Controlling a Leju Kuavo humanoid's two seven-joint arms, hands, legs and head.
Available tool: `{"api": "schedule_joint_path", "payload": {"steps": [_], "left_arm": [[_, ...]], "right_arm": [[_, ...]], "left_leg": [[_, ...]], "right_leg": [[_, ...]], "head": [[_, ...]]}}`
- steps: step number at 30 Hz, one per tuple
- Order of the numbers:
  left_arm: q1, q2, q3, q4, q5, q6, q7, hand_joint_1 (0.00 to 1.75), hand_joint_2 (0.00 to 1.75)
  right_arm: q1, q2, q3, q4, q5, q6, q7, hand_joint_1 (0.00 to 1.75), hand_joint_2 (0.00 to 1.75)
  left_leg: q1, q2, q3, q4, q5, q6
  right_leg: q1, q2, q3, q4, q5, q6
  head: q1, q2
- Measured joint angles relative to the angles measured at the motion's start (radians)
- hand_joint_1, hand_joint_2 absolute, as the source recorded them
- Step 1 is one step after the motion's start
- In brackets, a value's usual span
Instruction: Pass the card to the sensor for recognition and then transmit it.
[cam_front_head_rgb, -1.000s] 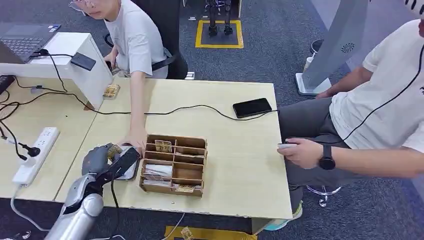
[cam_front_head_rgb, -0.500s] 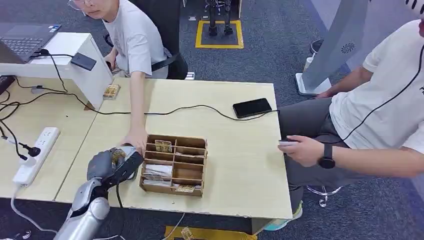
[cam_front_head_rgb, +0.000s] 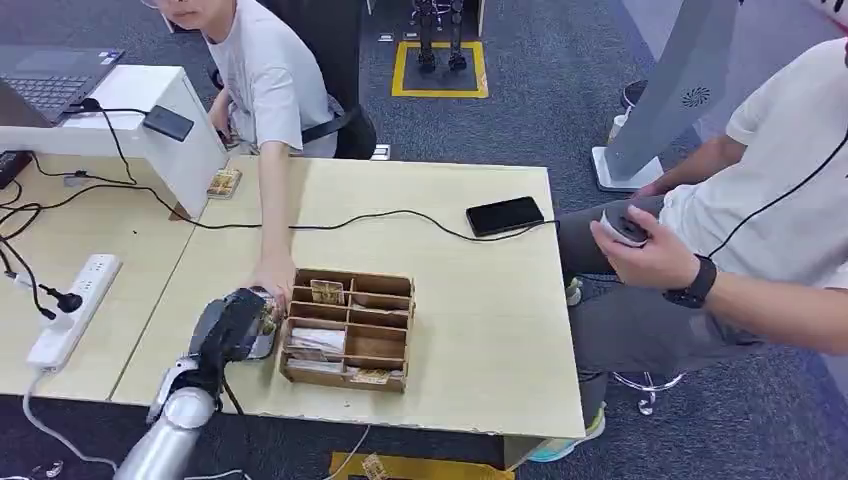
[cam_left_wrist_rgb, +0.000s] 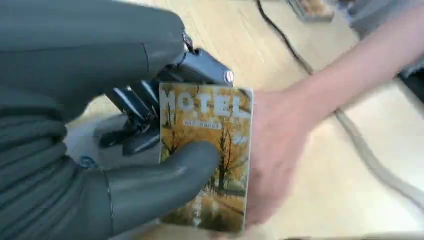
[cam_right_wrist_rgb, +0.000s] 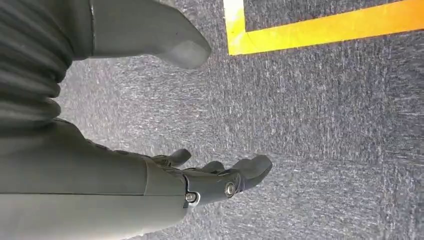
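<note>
Left hand shifted toward organizer, card half-covered, sensor hidden

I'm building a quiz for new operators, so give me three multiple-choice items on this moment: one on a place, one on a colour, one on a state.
1. Where does the black phone lie?
A. on the table near its far right edge
B. inside the wooden organizer
C. on the floor

2. What colour is most of the picture on the card?
A. blue
B. yellow-orange
C. pink

3. What is the left robot hand doing?
A. hanging free with nothing in it
B. pressing the power strip
C. holding the card

Key: 1 A, the phone rests on the table, its cable trailing left. 2 B, the card shows autumn trees in yellow-orange under the word HOTEL. 3 C, the left robot hand has its thumb across the card's face, beside the wooden organizer; a person's hand is just behind the card.
</note>
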Motion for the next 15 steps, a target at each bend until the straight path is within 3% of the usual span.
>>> {"api": "schedule_joint_path", "payload": {"steps": [3,5,11,15], "left_arm": [[-0.002,-0.007,0.019,-0.068,0.228,0.007,-0.067,1.75,1.75],[-0.013,-0.006,0.030,-0.119,0.274,0.023,-0.098,1.75,1.75],[-0.052,0.012,0.035,-0.216,0.217,0.098,-0.177,1.75,1.75],[-0.076,0.033,0.035,-0.234,0.038,0.204,-0.217,1.75,1.75]], "right_arm": [[0.000,0.001,-0.006,0.000,0.010,-0.006,-0.005,0.00,1.75],[0.000,0.002,-0.008,0.000,0.013,-0.010,-0.005,0.00,1.75],[-0.004,0.005,-0.015,0.000,0.026,-0.009,-0.005,0.00,1.75],[-0.007,0.008,-0.016,0.000,0.045,0.005,-0.005,0.00,1.75]], "left_leg": [[0.000,0.000,0.000,0.000,0.000,-0.001],[0.000,0.000,0.000,0.000,0.000,-0.001],[0.000,0.000,0.000,0.000,0.000,-0.001],[0.000,0.000,0.000,0.000,0.000,-0.001]], "right_leg": [[0.000,0.000,0.000,0.000,0.000,0.000],[0.000,0.000,0.000,0.000,0.000,0.000],[0.000,0.000,0.000,0.000,0.000,0.000],[0.000,0.000,0.000,0.000,0.000,0.000]], "head": [[0.000,0.000],[0.000,0.000],[0.000,0.000],[0.000,0.000]]}}
